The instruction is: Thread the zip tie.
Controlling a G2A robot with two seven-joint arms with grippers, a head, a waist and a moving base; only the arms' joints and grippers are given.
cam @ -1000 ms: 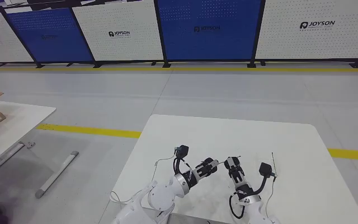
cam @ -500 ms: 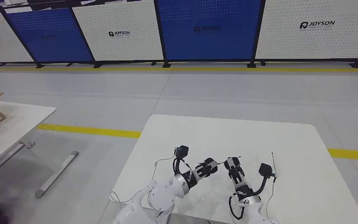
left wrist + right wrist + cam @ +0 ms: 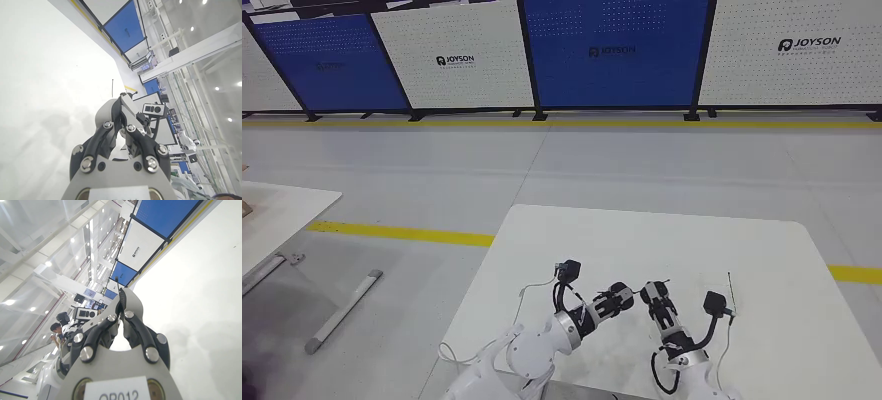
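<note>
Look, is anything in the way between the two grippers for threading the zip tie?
Nothing I can see. The left gripper and right gripper are each shut on the zip tie, close together above the table. A spare tie lies off to one side, not between them.

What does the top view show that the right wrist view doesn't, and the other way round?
Top view: the left gripper close to the right gripper over the white table, and a spare zip tie lying flat on the right arm's side. Right wrist view: a close look at the held zip tie, pinched in the shut right gripper, its end poking past the fingertips. Both: the right gripper, the table and the blue wall panels.
</note>
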